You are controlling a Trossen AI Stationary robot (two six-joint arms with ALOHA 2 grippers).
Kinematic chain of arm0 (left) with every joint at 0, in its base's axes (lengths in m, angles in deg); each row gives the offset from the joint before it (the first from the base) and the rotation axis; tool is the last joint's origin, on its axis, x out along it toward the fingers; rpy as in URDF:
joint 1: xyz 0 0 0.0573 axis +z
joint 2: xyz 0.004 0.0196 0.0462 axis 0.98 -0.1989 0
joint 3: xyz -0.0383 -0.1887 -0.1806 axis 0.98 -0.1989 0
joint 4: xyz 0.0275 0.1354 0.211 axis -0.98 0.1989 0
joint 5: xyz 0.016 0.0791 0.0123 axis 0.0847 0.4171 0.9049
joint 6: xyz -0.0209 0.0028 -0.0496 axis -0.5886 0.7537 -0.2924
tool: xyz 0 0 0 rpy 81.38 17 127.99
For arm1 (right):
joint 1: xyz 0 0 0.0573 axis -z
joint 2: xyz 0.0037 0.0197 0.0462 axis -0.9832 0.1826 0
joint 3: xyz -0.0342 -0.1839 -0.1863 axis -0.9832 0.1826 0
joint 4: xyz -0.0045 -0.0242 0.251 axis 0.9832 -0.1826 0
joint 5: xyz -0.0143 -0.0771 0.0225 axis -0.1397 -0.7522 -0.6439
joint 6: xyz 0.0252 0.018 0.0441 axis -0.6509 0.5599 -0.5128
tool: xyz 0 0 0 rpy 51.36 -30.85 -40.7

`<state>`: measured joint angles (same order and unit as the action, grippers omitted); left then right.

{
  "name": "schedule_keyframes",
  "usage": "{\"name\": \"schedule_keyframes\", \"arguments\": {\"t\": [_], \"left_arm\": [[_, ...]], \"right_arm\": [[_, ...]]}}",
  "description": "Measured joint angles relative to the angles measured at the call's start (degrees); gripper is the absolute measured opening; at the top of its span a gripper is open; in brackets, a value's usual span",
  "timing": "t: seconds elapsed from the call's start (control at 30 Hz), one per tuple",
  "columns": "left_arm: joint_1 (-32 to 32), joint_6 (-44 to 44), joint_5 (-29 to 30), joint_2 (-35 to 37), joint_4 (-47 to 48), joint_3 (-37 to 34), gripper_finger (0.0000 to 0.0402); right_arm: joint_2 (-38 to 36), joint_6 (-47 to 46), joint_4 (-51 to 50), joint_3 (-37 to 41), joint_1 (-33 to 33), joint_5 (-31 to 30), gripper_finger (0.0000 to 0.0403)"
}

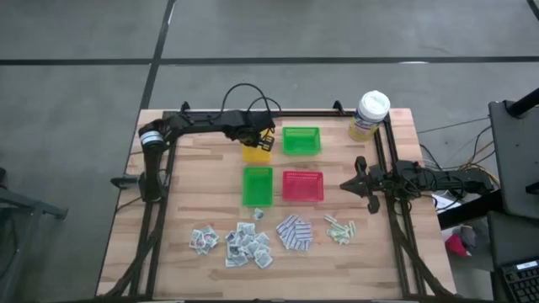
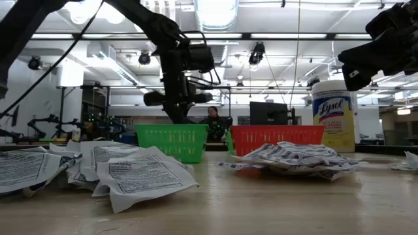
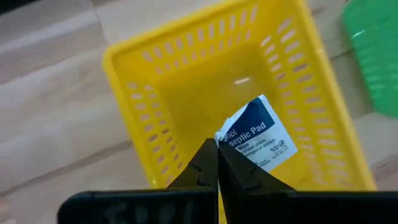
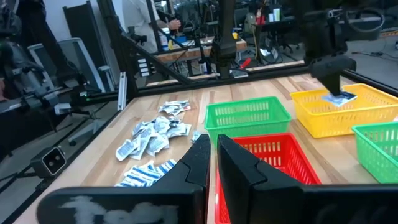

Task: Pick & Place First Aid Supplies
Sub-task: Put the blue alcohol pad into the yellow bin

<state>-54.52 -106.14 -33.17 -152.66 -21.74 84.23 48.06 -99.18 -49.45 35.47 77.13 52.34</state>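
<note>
Printed sachets (image 2: 124, 173) crowd your foreground near the table's front edge, open wood around them. Your left gripper (image 3: 217, 163) hangs over the yellow tray (image 3: 155, 74), clenched on a packet (image 3: 258, 137) reading "Pad". Your right gripper (image 4: 212, 158), nearly closed and empty, waits to the right of the red tray (image 4: 273, 152). A "Lysol" canister (image 2: 333, 114) stands at the back.

High cam straight down, low cam table-level, wrist cams close, all but low share yellow tray (image 1: 257, 151).
</note>
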Motion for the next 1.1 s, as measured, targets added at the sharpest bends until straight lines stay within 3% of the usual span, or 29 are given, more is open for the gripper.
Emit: {"name": "schedule_keyframes", "arguments": {"t": [1.1], "left_arm": [[0.0,-0.8,-0.5,-2.2,-8.2,-3.7,0.0]], "right_arm": [[0.0,0.0,0.0,0.0,0.0,0.0,0.0028]]}}
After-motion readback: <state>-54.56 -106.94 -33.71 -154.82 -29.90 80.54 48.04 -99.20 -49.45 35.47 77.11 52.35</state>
